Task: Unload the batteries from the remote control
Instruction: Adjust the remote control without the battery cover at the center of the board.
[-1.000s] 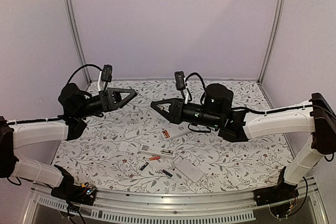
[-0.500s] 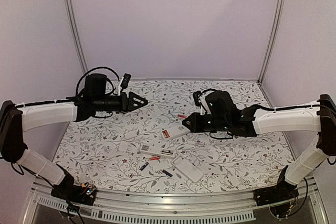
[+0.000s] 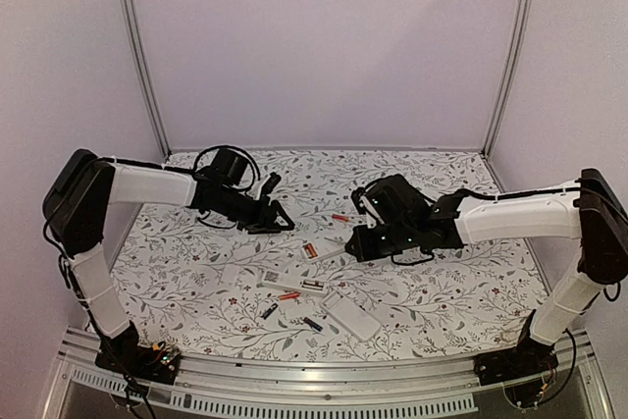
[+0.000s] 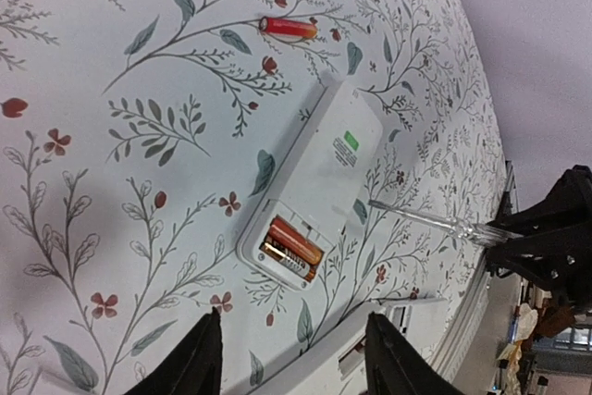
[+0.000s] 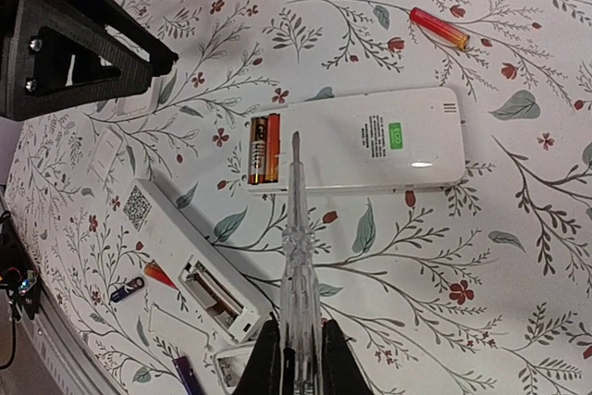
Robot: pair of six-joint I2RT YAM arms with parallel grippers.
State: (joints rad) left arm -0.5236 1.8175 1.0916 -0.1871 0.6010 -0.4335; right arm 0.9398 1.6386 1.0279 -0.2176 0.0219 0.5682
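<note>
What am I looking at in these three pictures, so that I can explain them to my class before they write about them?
These are two robot arms bolted at a table's near edge. The wide picture comes from a fixed camera above and behind them. The other two come from a camera on each wrist. On the flowered table lie white remotes and loose batteries, among them a red battery. One remote lies back-up with its cover off and two batteries inside. The left gripper is open and holds nothing. The right gripper is shut on a thin clear tool, whose tip points at the remote beside those two cells.
</note>
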